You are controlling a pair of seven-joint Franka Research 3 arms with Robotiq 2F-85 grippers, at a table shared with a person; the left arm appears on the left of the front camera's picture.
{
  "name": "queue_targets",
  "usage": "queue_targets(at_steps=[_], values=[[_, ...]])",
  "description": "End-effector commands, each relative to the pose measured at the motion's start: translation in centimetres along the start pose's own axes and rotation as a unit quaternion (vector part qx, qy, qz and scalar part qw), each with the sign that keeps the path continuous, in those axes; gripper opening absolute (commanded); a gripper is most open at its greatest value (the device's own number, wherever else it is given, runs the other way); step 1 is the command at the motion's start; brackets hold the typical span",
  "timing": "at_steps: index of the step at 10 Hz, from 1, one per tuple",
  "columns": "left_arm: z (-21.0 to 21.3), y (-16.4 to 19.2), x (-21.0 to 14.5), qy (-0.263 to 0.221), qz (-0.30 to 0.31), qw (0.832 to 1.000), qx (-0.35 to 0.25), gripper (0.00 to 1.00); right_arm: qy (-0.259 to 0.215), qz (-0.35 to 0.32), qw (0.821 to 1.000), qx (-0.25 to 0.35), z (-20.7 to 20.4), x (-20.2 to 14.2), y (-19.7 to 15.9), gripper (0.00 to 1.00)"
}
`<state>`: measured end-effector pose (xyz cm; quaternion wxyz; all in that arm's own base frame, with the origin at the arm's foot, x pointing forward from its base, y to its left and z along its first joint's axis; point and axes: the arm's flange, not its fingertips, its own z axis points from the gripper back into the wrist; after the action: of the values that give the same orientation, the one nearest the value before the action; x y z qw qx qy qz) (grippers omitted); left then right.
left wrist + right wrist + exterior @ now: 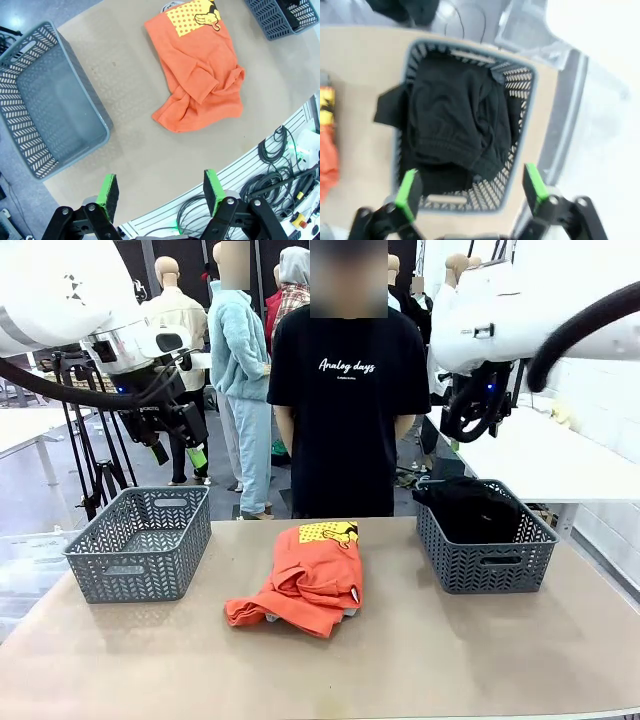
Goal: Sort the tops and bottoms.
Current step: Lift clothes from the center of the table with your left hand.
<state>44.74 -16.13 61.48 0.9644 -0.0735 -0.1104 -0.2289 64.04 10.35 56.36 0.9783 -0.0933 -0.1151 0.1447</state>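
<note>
Air alone fills the wide-spread left tool (161, 187) and right tool (471, 182), the latter above the black bottoms (455, 120).

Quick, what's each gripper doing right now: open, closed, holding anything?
Left gripper: open, holding nothing.
Right gripper: open, holding nothing, above the black garment in the basket.

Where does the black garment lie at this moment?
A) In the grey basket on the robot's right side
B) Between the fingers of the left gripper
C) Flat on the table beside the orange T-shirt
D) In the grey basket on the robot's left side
A: the black garment sits piled in the right-side grey basket, with one part hanging over its rim, while the orange T-shirt lies apart on the table.
</note>
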Motion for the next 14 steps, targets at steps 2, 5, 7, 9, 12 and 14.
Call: queue_targets(at_steps=[2,5,7,9,12,14], values=[[0.1,0.1,-0.1,0.001,0.000,1.000,0.004,0.88,-0.047,0.010,0.998,0.034,0.0,-8.7,-2.4,1.00],[0.1,0.1,-0.1,0.001,0.000,1.000,0.004,0.88,-0.152,0.122,0.970,0.145,0.7,-10.6,-4.4,1.00],[0.1,0.1,-0.1,0.001,0.000,1.000,0.004,0.88,-0.154,0.115,0.972,0.134,1.4,-9.7,-5.1,1.00],[0.1,0.1,-0.1,0.001,0.000,1.000,0.004,0.88,-0.160,0.102,0.976,0.112,1.9,-10.3,-4.4,1.00],[0.1,0.1,-0.1,0.001,0.000,1.000,0.004,0.88,-0.151,0.214,0.955,0.136,2.1,-7.8,-0.4,1.00],[0.1,0.1,-0.1,0.001,0.000,1.000,0.004,0.88,-0.208,0.251,0.930,0.168,7.7,-9.6,1.3,1.00]])
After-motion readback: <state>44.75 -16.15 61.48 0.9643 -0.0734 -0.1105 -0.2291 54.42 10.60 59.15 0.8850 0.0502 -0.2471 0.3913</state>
